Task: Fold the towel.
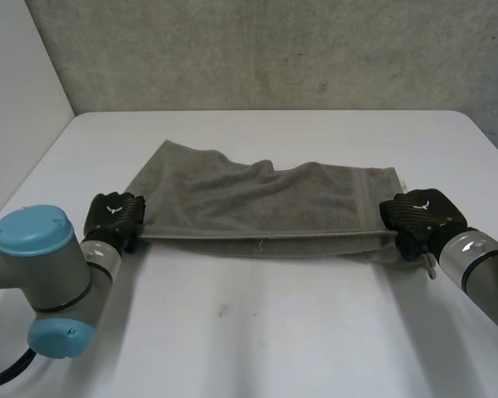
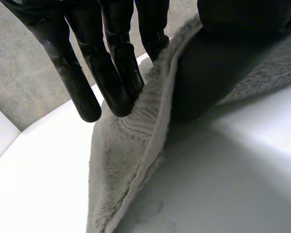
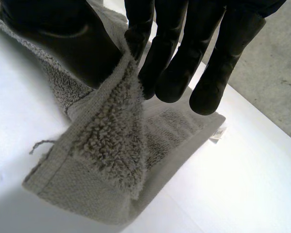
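A grey towel (image 1: pixel 257 203) lies spread across the white table (image 1: pixel 257 332), its near edge lifted and stretched taut between both hands. My left hand (image 1: pixel 114 217) holds the towel's near left corner; in the left wrist view the thumb (image 2: pixel 218 63) and fingers (image 2: pixel 116 82) pinch the towel's edge (image 2: pixel 136 145). My right hand (image 1: pixel 419 217) holds the near right corner; in the right wrist view its thumb (image 3: pixel 68 39) and fingers (image 3: pixel 177 73) pinch the towel (image 3: pixel 106 155), and the corner droops below them. The far part of the towel lies rumpled on the table.
A small white label (image 3: pixel 216 133) sticks out at the towel's far right corner. A grey concrete wall (image 1: pixel 266 50) rises behind the table's far edge. Bare white tabletop stretches in front of the towel.
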You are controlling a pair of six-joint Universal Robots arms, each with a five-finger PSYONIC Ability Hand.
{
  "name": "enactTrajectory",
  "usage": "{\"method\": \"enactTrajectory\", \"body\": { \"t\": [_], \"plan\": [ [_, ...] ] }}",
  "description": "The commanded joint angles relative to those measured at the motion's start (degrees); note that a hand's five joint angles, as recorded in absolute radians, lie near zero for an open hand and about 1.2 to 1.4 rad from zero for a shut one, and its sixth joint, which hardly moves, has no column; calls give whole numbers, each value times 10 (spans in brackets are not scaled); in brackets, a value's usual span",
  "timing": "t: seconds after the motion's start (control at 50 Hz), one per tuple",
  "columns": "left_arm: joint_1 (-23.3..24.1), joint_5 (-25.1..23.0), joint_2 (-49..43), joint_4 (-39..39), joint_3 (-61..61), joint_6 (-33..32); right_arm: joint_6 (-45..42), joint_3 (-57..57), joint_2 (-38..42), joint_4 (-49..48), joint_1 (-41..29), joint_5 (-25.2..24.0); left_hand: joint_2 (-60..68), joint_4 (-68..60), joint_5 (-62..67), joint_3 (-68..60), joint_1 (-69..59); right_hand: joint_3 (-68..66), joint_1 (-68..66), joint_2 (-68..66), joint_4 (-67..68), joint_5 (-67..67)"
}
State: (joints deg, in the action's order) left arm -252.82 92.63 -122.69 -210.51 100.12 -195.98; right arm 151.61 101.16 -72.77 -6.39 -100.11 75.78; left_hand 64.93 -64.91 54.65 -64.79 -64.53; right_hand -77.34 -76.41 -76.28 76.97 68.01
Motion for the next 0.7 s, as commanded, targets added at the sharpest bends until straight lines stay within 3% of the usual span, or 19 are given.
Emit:
{"method": "enactTrajectory", "body": {
  "t": [0.02,0.24,0.4,0.44,0.52,0.54,0.56,0.7],
  "plan": [
    [-23,0,-6,0,-8,-21,-1,-1,3,-3,7,-1,151,-151,154,-152,-155,-27,-36,-37,30,20],
    [-43,0,3,0,12,-60,-9,-7,26,5,4,2,151,-151,154,-152,-155,-27,-36,-37,30,20],
    [-43,0,18,0,24,-59,-8,-31,54,49,7,4,151,-151,154,-152,-155,240,231,229,-236,-247],
    [-43,-1,21,0,24,-59,-7,-35,57,59,7,4,151,-151,154,-152,-155,244,234,233,-240,-250],
    [-43,-1,24,0,26,-58,-7,-40,57,73,8,3,151,-151,154,-152,-155,210,201,199,-206,-217],
    [-44,-2,25,0,26,-58,-6,-41,55,76,9,2,151,-151,154,-152,-155,148,139,138,-145,-155],
    [-44,-2,25,0,26,-58,-6,-42,52,77,11,-1,151,-151,154,-152,-155,-10,-20,-21,14,4],
    [-43,-2,44,9,31,-60,-9,-41,26,76,22,-3,151,-151,154,-152,-155,-27,-36,-37,30,20]
  ]
}}
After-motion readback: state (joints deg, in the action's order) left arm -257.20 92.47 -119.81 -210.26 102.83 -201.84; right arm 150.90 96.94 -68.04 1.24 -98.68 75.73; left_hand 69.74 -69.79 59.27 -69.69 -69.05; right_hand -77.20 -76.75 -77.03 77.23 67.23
